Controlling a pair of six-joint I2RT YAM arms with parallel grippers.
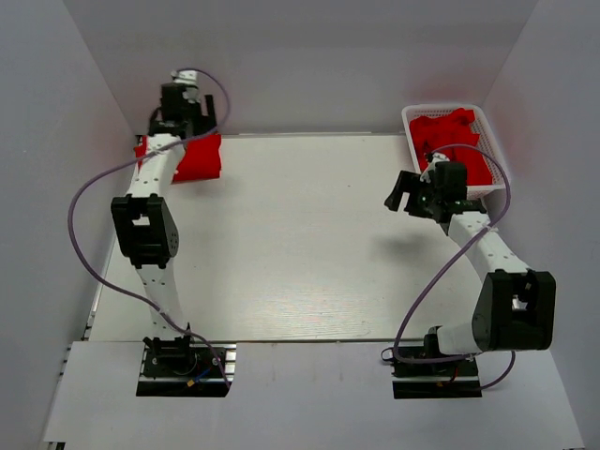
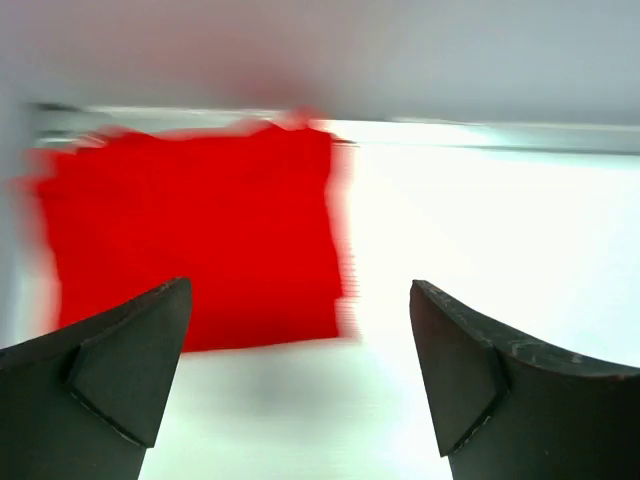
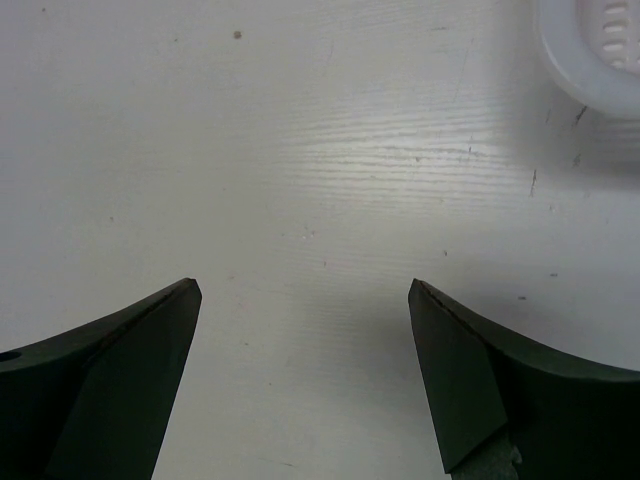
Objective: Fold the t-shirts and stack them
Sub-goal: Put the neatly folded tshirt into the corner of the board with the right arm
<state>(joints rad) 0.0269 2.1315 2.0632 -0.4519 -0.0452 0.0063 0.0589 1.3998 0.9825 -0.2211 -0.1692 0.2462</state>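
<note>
A folded red t-shirt (image 1: 198, 157) lies flat at the table's far left corner; it also shows in the left wrist view (image 2: 195, 235), blurred. More red t-shirts (image 1: 453, 145) lie crumpled in the white mesh basket (image 1: 413, 123) at the far right. My left gripper (image 1: 178, 111) is open and empty, above the table just near of the folded shirt (image 2: 300, 300). My right gripper (image 1: 405, 194) is open and empty over bare table (image 3: 305, 295), just left of the basket.
The basket's rim (image 3: 590, 50) shows at the top right of the right wrist view. White walls close in the table at the back and both sides. Purple cables loop beside each arm.
</note>
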